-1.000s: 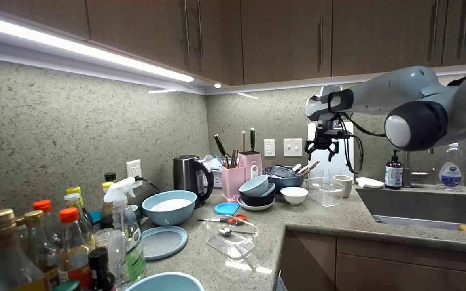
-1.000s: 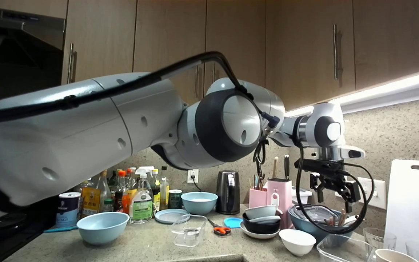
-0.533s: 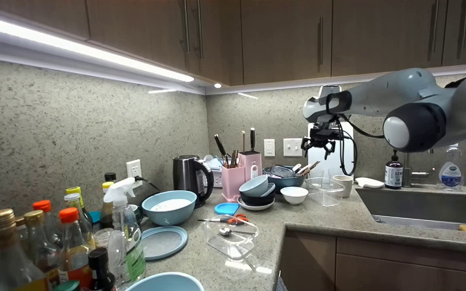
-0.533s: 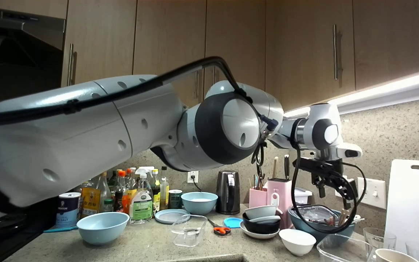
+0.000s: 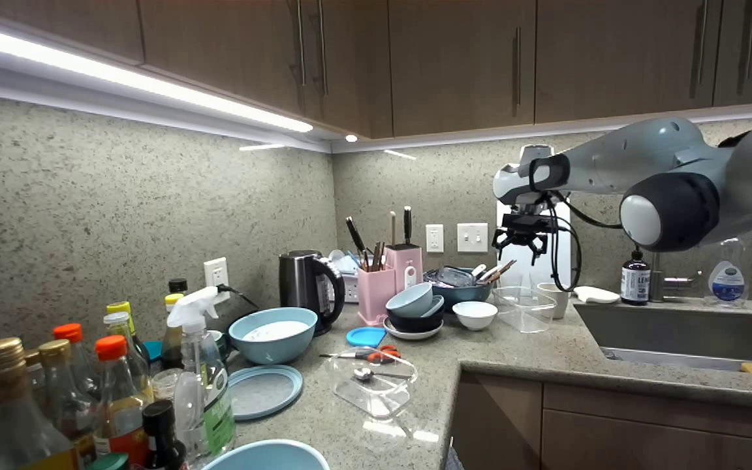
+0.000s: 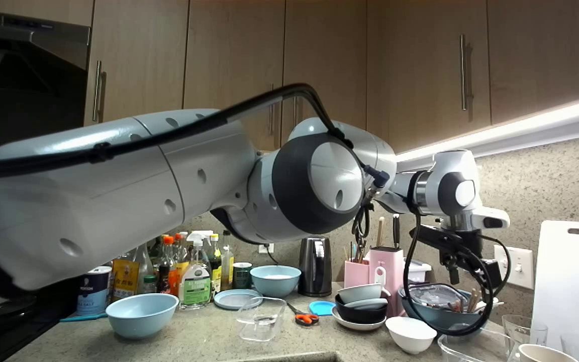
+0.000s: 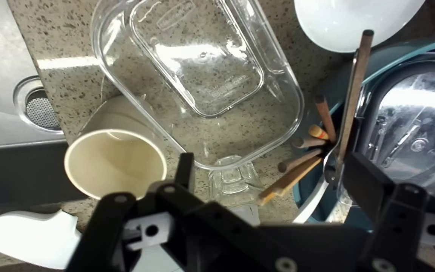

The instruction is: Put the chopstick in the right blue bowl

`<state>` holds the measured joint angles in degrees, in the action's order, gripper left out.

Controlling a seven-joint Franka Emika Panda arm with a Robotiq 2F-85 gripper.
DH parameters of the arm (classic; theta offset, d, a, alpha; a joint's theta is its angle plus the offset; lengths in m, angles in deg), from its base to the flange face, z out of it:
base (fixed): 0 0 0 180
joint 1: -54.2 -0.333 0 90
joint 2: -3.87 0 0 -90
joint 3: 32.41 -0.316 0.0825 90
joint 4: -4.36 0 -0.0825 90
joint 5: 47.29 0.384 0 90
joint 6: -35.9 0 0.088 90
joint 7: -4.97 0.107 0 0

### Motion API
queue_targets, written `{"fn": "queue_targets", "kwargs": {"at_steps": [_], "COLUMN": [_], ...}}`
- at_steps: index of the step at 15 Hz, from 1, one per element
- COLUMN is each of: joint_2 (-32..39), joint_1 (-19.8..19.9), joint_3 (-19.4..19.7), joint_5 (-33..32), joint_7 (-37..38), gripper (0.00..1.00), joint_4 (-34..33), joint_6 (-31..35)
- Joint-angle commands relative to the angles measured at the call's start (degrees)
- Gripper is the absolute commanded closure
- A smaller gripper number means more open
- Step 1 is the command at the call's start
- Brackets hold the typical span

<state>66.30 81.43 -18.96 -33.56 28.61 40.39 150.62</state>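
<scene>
Several brown wooden sticks, chopsticks by their look (image 7: 298, 160), lean out over the rim of a dark blue bowl (image 5: 464, 294). A longer brown stick (image 7: 355, 85) also rises there; which one is the chopstick I cannot tell. My gripper (image 7: 267, 155) stands open above, nothing between its jaws. In the wrist view the stick ends lie between its fingers, the right finger (image 7: 368, 185) covering part of the bowl. In an exterior view the gripper (image 5: 518, 247) hangs well above the sticks. The right blue bowl (image 6: 275, 281), light blue with a pale inside, sits by the black kettle.
A clear plastic container (image 7: 202, 151), a cream mug (image 7: 115, 164) and glasses lie under the gripper. A white bowl (image 5: 475, 314) and stacked bowls (image 5: 413, 316) flank the dark blue bowl. Another light-blue bowl (image 6: 142, 314) stands farther off. A white board (image 6: 571, 281) leans behind.
The arm has come down a little. The gripper has turned about its wrist, so its fingers look closer together in an exterior view. Objects on the counter have stayed put.
</scene>
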Motion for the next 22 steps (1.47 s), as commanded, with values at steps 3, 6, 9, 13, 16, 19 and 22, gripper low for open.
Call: {"fn": "queue_targets", "kwargs": {"at_steps": [3,6,9,13,16,19,22], "joint_2": [1.62,1.81,2.04,1.16,1.26,2.2,2.77], "joint_1": [0.78,0.72,0.82,0.36,0.29,0.47,0.57], "joint_3": [0.24,0.1,-0.07,0.12,0.12,0.15,0.06], "joint_5": [0.3,0.34,0.47,0.0,0.0,-0.03,-0.01], "joint_7": [4.21,4.74,4.25,3.05,3.05,2.8,2.44], "gripper": [0.0,0.33,0.55,0.46,0.03,0.0,0.0], "joint_4": [-2.26,-2.65,-3.43,-2.14,-2.14,-2.87,-3.32], "joint_6": [-0.81,-0.2,0.68,0.48,0.47,1.89,2.88]}}
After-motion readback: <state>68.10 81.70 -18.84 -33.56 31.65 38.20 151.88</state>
